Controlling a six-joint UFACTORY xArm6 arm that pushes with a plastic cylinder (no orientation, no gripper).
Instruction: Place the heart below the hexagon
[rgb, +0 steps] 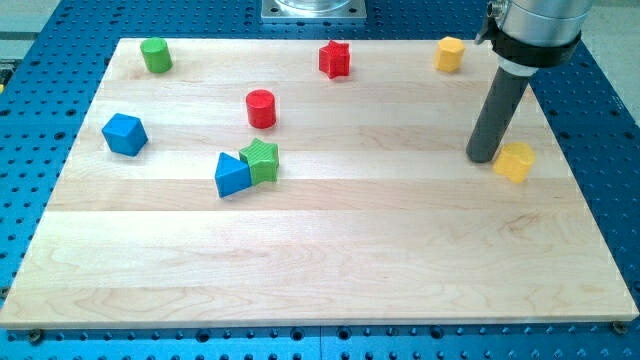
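Observation:
A yellow block, seemingly the heart (515, 161), lies at the view's right on the wooden board (320, 280). A yellow hexagon (450, 53) sits near the board's top edge, up and to the left of the heart. My tip (484, 158) rests on the board just left of the heart, touching it or nearly so. The dark rod rises from the tip toward the view's top right and stands between the two yellow blocks.
A green cylinder (155, 55) is at top left and a red star (334, 59) at top middle. A red cylinder (261, 108), a blue cube (124, 134), a blue triangle (232, 175) and a green star (262, 160) lie in the left half.

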